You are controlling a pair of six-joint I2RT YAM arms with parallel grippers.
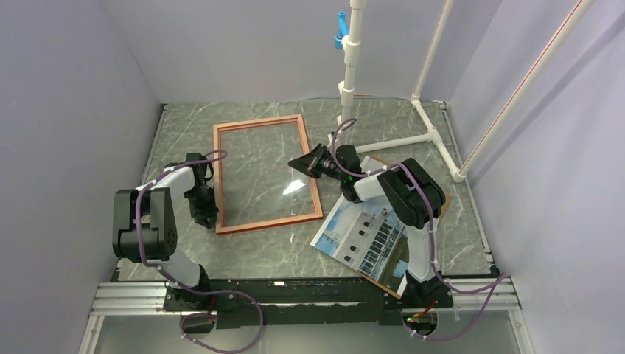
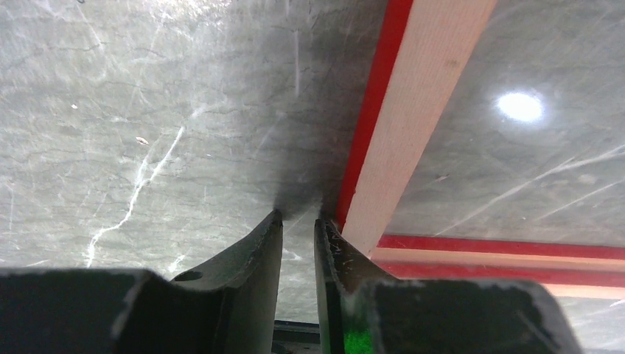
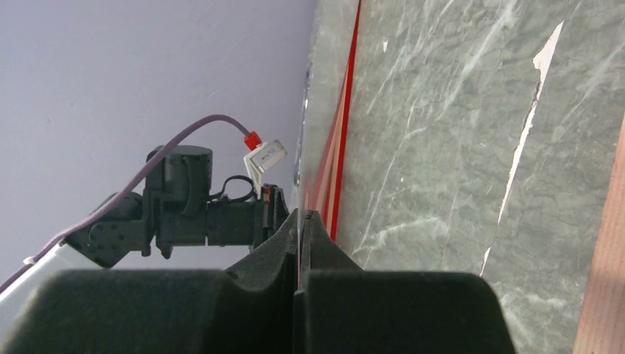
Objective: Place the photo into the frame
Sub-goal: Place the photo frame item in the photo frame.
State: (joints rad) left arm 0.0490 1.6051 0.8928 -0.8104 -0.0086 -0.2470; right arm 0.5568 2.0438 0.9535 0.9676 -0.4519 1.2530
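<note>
The frame [image 1: 258, 122], orange-brown face up with a clear pane, lies flat on the marble table left of centre. The photo [image 1: 361, 236], a white building against blue sky, lies face up at the right on a brown backing board [image 1: 444, 209]. My left gripper [image 1: 205, 215] is low at the frame's near-left corner. In the left wrist view its jaws [image 2: 298, 215] stand a narrow gap apart with nothing between, the right finger against the frame's red outer side [image 2: 372, 110]. My right gripper [image 1: 293, 164] is over the frame near its right rail, shut on the edge of the clear pane.
A white pipe stand [image 1: 427, 136] rises at the back right, with an upright post [image 1: 350, 66] behind the frame. Grey walls enclose the table on three sides. The right wrist view shows the frame's far red edge [image 3: 340, 147] and the left arm [image 3: 184, 214].
</note>
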